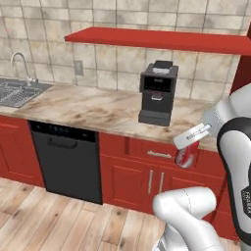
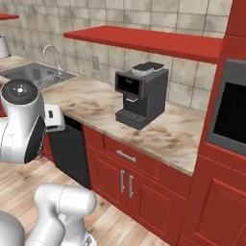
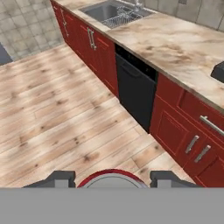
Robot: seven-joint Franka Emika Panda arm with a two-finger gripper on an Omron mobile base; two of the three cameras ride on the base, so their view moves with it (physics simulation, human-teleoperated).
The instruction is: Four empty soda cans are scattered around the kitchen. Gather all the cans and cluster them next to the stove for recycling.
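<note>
Tan tiled wall [image 1: 44, 29] — red cabinets [image 1: 130, 179], seemingly wood floor [image 3: 57, 113].

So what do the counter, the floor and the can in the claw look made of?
Counter: polished beige marble by its brown veining, possibly laminate. Floor: light wood planks with visible grain and seams. Red can gripped by the claw: likely thin painted metal, with a silvery top rim.

Glossy red soda can [image 1: 187, 156] with silvery metal top, polished beige marble counter [image 1: 93, 109], wood plank floor [image 3: 57, 118], matt black coffee machine [image 1: 157, 93], steel sink [image 1: 14, 91], smooth red cabinets [image 1: 142, 176], matt tan wall tiles [image 1: 117, 63]
</note>
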